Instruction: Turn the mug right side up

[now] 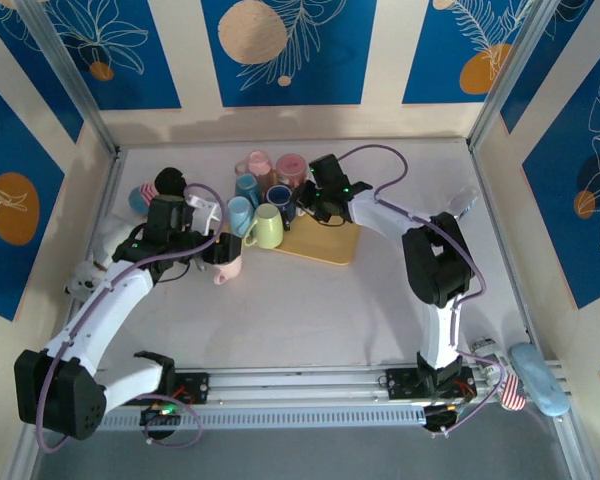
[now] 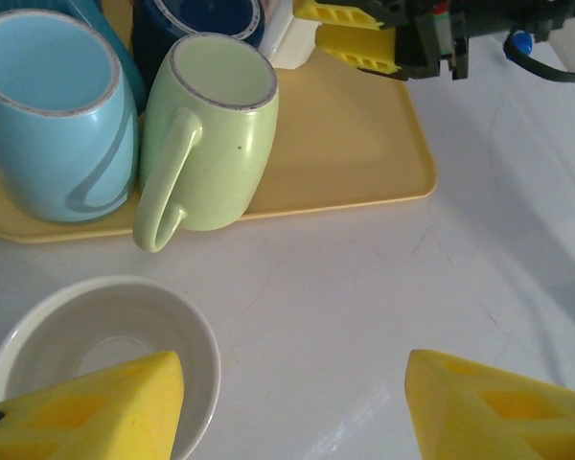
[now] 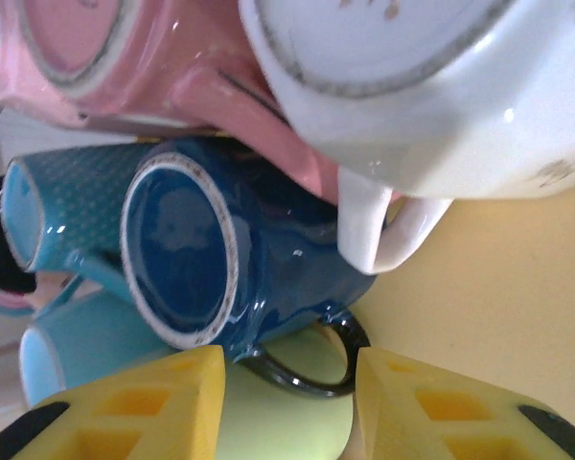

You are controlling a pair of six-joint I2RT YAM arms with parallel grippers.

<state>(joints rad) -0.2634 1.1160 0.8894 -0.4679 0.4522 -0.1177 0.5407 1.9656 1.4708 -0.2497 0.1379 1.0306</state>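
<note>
Left wrist view: the pale mug (image 2: pixel 105 326) sits lower left on the tabletop (image 2: pixel 364 287), mouth facing the camera, beside one of the left gripper's (image 2: pixel 295 369) spread, empty fingers.

Smooth glazed white-lined mug (image 2: pixel 103 337), glossy navy mug (image 3: pixel 268 283), smooth matt yellow tray (image 2: pixel 364 144), smooth tabletop (image 2: pixel 364 297)

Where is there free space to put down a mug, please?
Free: the tray's right end, beside the green mug, and the bare table on the near side of the tray. Crowded: the tray's left end, where the mugs stand packed.
</note>
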